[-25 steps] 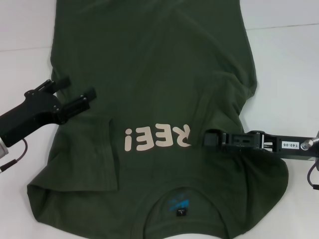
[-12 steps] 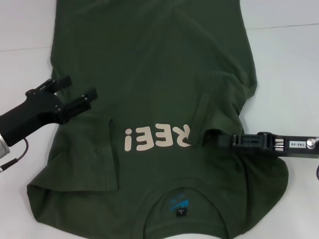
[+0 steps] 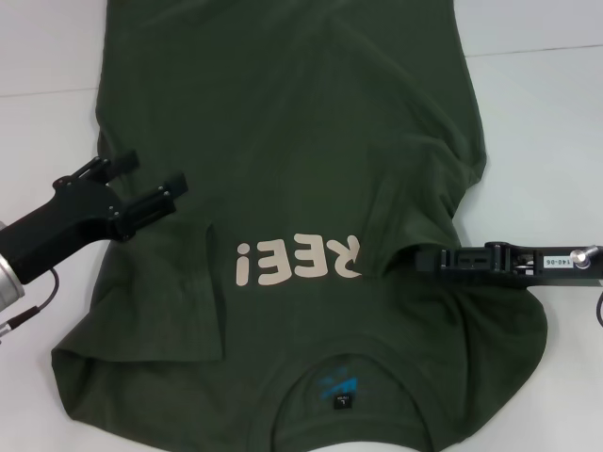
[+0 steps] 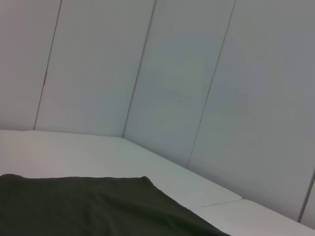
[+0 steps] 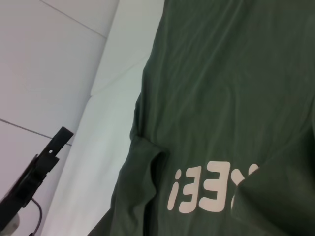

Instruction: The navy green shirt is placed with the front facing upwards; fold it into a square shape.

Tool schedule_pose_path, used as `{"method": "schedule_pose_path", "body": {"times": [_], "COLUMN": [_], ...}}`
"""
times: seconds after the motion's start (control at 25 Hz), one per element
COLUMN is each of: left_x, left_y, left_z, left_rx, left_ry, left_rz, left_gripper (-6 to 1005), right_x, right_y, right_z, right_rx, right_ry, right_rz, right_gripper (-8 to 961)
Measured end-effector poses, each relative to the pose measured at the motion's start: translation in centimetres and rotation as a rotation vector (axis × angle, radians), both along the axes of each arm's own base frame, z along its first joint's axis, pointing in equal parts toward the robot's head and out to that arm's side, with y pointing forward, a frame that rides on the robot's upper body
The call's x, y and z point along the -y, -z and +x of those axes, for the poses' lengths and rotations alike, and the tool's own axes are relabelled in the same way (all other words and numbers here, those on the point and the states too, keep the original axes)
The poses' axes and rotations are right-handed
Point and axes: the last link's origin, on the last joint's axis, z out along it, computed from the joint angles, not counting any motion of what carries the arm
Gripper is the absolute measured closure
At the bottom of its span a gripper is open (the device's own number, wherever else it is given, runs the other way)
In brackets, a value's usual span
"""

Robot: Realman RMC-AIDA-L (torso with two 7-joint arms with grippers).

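Two grippers appear; what do the jaws of each show?

— Left gripper [image 3: 149, 175]: jaws parted, two black fingers [image 3: 162, 193] spread with nothing between them, tips over the left edge of the shirt [image 3: 283, 141]. Right gripper [image 3: 421, 258]: seen edge-on from the head view, lying low along a raised fold of cloth just right of the letters [image 3: 298, 261]; whether its jaws are parted or pinched on fabric cannot be told.

— And the arms behind them?

— Left arm: enters from the lower left, black wrist body angled up and to the right, a thin cable [image 3: 28, 311] trailing beneath it over the table [image 3: 47, 141]. Right arm: reaches in from the right edge almost level, a white label with digits on its side, the fingers pointing toward the shirt's middle.

— Where does the shirt lie?

— Spread on the white table, front up, collar [image 3: 344, 395] nearest the robot, with a small black tag and blue print inside it. The pale letters read reversed from the head view. The left sleeve [image 3: 141, 320] is folded inward over the body; cloth bunches in ridges near the right gripper.

— What do the wrist views add?

— Left wrist view: the dark hem of the shirt [image 4: 98, 206] on the table [image 4: 74, 152] before a panelled wall [image 4: 172, 73]. Right wrist view: the letters [image 5: 211, 189] and the folded sleeve, with the left gripper [image 5: 51, 147] off beyond the shirt's edge.
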Motion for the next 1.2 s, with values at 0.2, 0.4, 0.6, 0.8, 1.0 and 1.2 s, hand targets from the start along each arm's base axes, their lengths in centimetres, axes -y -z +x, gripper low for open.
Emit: {"method": "schedule_pose_path", "body": {"times": [0.2, 0.4, 0.6, 0.8, 1.0, 1.2], "left_x": [0.0, 0.0, 0.0, 0.0, 0.0, 0.0], "left_y": [0.0, 0.0, 0.0, 0.0, 0.0, 0.0], "left_z": [0.0, 0.0, -0.1, 0.0, 0.0, -0.1], "left_rx": [-0.002, -0.005, -0.011, -0.011, -0.012, -0.015], "left_ry": [0.0, 0.002, 0.007, 0.009, 0.01, 0.004], "left_rz": [-0.002, -0.001, 0.003, 0.002, 0.003, 0.005], "left_gripper": [124, 123, 124, 124, 124, 124], "right_x": [-0.4, -0.9, -1.2, -1.5, -1.8, -2.0], "right_y": [0.5, 1.0, 1.4, 1.9, 1.9, 1.6], "right_z": [-0.3, -0.6, -0.3, -0.3, -0.1, 0.1], "right_rx": [0.004, 0.007, 0.022, 0.022, 0.027, 0.027], "right_ry": [0.002, 0.005, 0.03, 0.049, 0.076, 0.099], "right_rz": [-0.001, 0.003, 0.004, 0.0, 0.012, 0.032], "right_gripper": [284, 285, 286, 286, 286, 287]}}
